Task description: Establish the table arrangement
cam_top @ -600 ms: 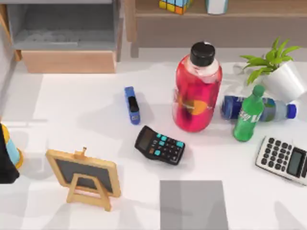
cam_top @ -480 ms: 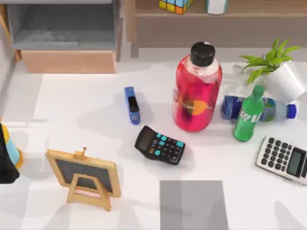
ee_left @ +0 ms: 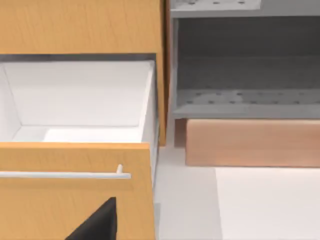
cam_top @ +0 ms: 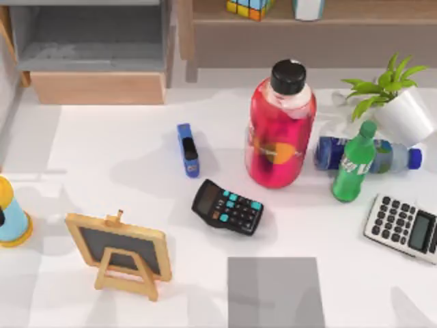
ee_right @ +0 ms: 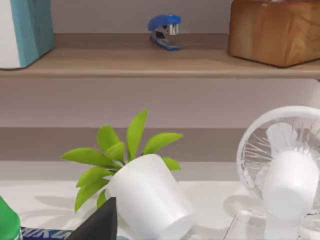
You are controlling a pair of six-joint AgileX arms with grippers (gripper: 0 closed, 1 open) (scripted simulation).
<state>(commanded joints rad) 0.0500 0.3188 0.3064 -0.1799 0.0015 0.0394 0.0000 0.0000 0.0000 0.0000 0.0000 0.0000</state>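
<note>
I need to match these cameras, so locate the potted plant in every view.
Top view: potted plant tilted at the table's far right, behind the green bottle.
Left wrist view: faces an open wooden drawer instead.
Right wrist view: potted plant close up, tilted, below the wooden shelf.
Shared landmark: the green bottle beside the pot.

A red bottle (cam_top: 280,130) stands beside a green bottle (cam_top: 354,164), a black calculator (cam_top: 227,206), a blue stapler (cam_top: 188,149) and a small chalkboard easel (cam_top: 121,251).
</note>
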